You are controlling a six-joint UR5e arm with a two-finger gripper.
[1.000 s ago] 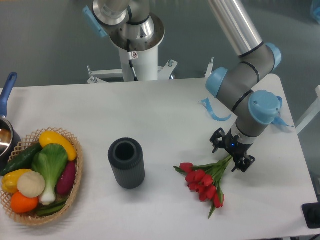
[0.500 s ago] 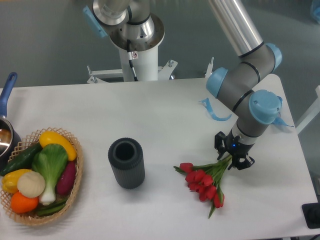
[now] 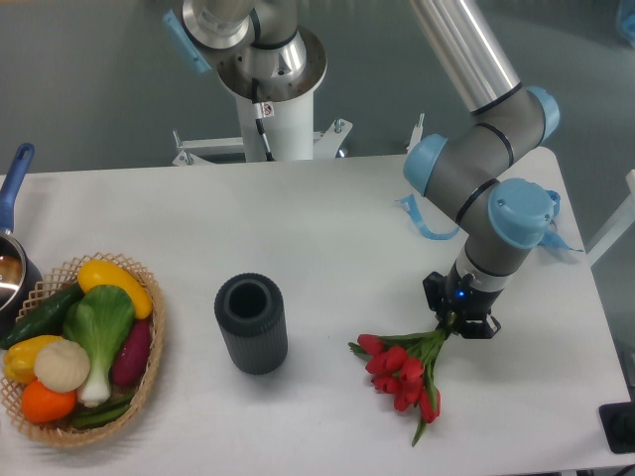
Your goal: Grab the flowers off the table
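The flowers (image 3: 402, 370), a bunch of red tulip buds with green stems and leaves, lie at the right front of the white table (image 3: 327, 228). Their stem ends point up and right into my gripper (image 3: 458, 318). The gripper hangs down from the arm's blue-capped wrist and its black fingers are shut on the stems close to the tied end. The buds seem slightly raised off the tabletop, hanging down and left from the grip.
A dark ribbed cylinder vase (image 3: 251, 323) stands upright at the table's middle front. A wicker basket (image 3: 149, 342) of toy vegetables sits at the left front. A pot with a blue handle (image 3: 14, 183) is at the far left edge. Curled blue ribbon (image 3: 422, 220) lies behind the arm.
The fingers have closed from wide apart onto the flower stems. The bunch has shifted slightly, its buds now swung a little lower and closer under the gripper.
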